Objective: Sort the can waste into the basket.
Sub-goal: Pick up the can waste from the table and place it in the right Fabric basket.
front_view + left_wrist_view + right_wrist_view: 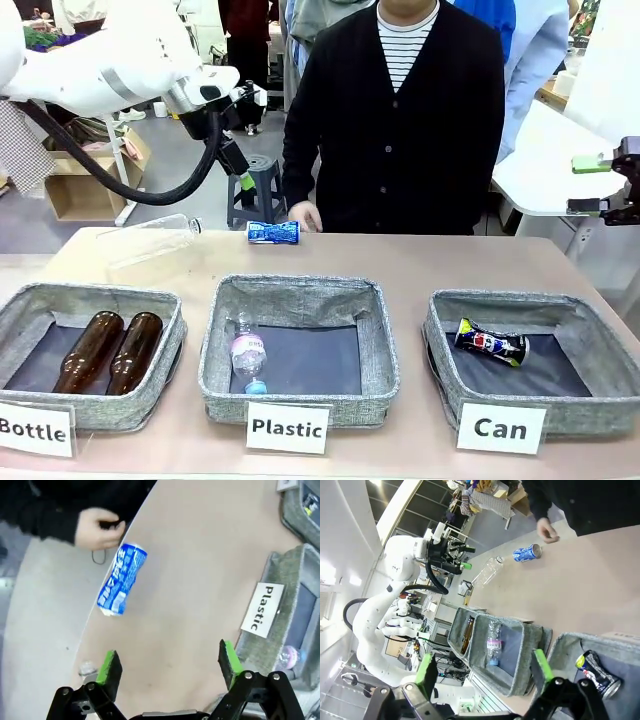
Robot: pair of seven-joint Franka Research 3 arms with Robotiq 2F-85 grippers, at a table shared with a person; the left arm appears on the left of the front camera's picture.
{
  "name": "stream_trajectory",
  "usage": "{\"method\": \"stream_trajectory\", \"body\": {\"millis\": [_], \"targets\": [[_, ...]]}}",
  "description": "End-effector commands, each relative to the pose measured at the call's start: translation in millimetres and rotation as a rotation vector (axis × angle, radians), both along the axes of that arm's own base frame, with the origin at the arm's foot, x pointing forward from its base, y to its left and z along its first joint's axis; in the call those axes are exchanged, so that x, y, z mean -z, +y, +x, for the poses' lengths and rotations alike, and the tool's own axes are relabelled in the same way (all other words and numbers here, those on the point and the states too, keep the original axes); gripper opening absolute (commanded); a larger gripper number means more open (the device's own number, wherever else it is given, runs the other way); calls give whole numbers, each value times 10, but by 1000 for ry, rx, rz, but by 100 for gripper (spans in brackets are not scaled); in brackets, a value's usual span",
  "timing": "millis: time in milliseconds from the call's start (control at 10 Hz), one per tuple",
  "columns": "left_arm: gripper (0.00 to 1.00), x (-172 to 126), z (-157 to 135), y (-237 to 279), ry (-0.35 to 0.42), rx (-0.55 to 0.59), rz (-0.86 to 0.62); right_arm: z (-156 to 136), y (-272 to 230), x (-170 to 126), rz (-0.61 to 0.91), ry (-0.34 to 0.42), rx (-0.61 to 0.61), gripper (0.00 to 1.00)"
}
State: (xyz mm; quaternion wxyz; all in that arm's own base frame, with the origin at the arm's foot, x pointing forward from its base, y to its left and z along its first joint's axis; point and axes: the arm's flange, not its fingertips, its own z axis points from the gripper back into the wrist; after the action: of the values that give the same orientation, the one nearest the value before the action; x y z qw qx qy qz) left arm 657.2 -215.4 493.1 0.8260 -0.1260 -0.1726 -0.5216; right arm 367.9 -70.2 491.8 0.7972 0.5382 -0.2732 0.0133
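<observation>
A: Item 1, dark crushed can (491,343) – loc?
B: Inside the "Can" basket (520,300), on its side on the dark lining. Sorted.
A: Item 2, blue crushed can (273,232)?
B: Outside the Can basket, well apart from it: beyond it and off to its left, on its side near the table's (420,265) far edge. Person's hand (303,216) is just beside it; can't tell if touching.
A: Tools?
B: L gripper (169,662): jaws spread wide, nothing between pads, raised above the table, farther left of the Can basket than item 2; the blue can lies ahead of it in its wrist view. R gripper (483,669): jaws spread, empty, raised to the right of the Can basket.
A: Step?
B: Approx. halfway, 1 of 2 in. Looks like approach for pick of item 2.
A: Next move needs?
B: Prob. lower the L gripper, pads astride the can's narrow width, close, then carry right to the Can basket, clear its rim, let go. Mind the hand.
</observation>
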Motion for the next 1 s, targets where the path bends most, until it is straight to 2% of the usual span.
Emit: {"method": "stream_trajectory", "body": {"millis": [0, 100, 200, 300, 400, 500, 700, 900], "targets": [[100, 119, 145, -167, -52, 341, -31, -25, 0, -5, -8, 0, -8, 100], [100, -82, 40, 158, 21, 544, -193, -25, 0, -5, -8, 0, -8, 100], [100, -427, -188, 755, 14, 557, -328, -25, 0, -5, -8, 0, -8, 100], [100, -773, -654, 1543, -6, 447, -425, -25, 0, -5, -8, 0, -8, 100], [100, -1003, -1150, 2246, -106, 305, -496, -25, 0, -5, -8, 0, -8, 100], [100, -1111, -1575, 2945, -152, 236, -530, -25, 0, -5, -8, 0, -8, 100], [100, -963, -2072, 4216, -231, -59, -731, -25, 0, -5, -8, 0, -8, 100], [100, -376, -2436, 4970, -309, -227, -891, -25, 0, -5, -8, 0, -8, 100]]}}
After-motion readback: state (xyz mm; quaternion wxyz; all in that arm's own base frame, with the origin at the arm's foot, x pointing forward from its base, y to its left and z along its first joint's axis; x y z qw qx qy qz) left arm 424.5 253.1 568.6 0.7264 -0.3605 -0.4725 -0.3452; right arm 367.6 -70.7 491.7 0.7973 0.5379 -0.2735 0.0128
